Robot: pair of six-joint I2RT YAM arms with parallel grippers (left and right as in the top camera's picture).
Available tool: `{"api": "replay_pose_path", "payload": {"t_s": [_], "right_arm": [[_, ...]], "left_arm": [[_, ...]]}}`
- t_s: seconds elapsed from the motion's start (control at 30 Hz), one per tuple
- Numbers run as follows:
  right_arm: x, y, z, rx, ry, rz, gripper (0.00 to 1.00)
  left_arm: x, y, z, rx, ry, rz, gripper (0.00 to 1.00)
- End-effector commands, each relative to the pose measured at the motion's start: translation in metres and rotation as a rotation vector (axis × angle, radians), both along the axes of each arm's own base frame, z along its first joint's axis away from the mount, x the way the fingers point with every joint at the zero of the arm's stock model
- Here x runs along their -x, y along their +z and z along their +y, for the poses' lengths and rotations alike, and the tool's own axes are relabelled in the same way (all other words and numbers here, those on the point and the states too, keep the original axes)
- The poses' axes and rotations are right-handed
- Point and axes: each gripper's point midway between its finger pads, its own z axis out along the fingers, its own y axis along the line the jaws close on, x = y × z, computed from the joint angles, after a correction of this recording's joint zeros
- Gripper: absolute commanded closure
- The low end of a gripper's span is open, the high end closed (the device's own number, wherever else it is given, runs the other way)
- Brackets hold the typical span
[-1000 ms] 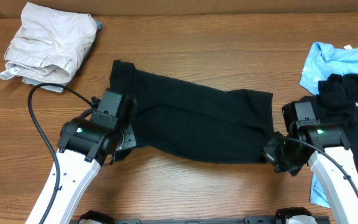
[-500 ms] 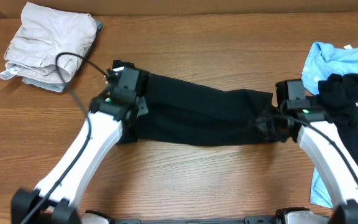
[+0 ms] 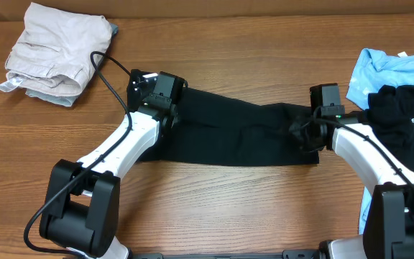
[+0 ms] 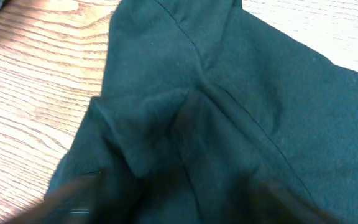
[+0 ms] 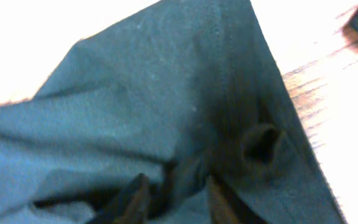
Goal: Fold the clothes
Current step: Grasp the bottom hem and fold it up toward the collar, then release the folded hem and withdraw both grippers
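The black garment has been doubled over: one fold made. It is pinched by the right gripper; the left gripper is open

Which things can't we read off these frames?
Right gripper: right wrist view, fingers sit in bunched cloth, cut by the bottom edge; pinch unclear.
Black shirt with white lettering: overhead, the right edge cuts off the word.
Light blue garment: overhead, partly under that shirt and cut by the edge.
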Motion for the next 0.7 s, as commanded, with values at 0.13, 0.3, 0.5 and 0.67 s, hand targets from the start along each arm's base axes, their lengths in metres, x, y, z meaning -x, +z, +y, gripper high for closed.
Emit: {"api": "replay_pose_path", "payload": {"t_s": [0.13,0.3,0.5,0.67], "right_arm": [[-0.022,0.051,-0.032,-0.002,0.042,-0.048,0.25],[-0.015,0.052,-0.046,-0.027,0.162,-0.043,0.00],[-0.003,0.025,-0.056,-0.035,0.220,0.000,0.00],[0.003,-0.006,-0.044,-0.073,0.278,0.026,0.03]], "left_arm": [[-0.010,0.035,0.027,-0.035,0.024,0.006,0.00],[-0.016,0.071,0.037,0.053,-0.026,0.069,0.00],[-0.017,0.100,0.047,0.244,-0.083,0.108,0.00],[-0.016,0.100,0.070,0.268,-0.035,0.108,0.00]]}}
